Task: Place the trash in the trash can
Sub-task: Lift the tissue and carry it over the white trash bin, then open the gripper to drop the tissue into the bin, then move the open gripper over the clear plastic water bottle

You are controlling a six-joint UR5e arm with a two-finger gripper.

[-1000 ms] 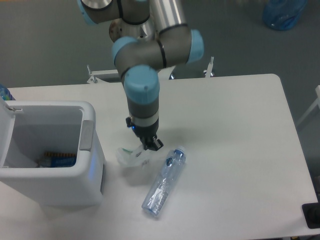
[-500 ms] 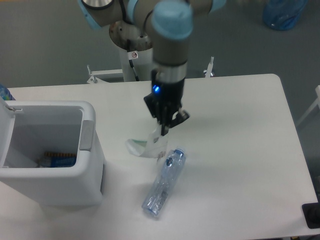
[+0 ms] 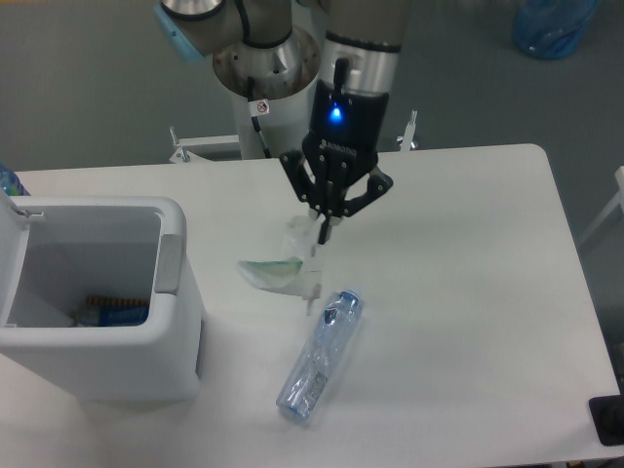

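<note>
The crumpled white plastic wrapper (image 3: 280, 268) hangs in the air above the table's middle, with my gripper (image 3: 325, 231) shut on its upper end. Its lower part trails down and to the left. The crushed clear bluish bottle (image 3: 318, 357) with a blue cap lies on the table, below and just right of the wrapper. At the left stands the white trash can (image 3: 107, 369), lid open, well left of the gripper. Some items lie at the bottom of the can.
A small black object (image 3: 608, 420) sits at the table's front right corner. A blue bag (image 3: 552, 25) lies on the floor at the far right. The open lid (image 3: 12, 255) stands up along the can's left side.
The gripper has risen and moved right and back from the table surface, lifting the wrapper off the table. The bottle has not moved.
</note>
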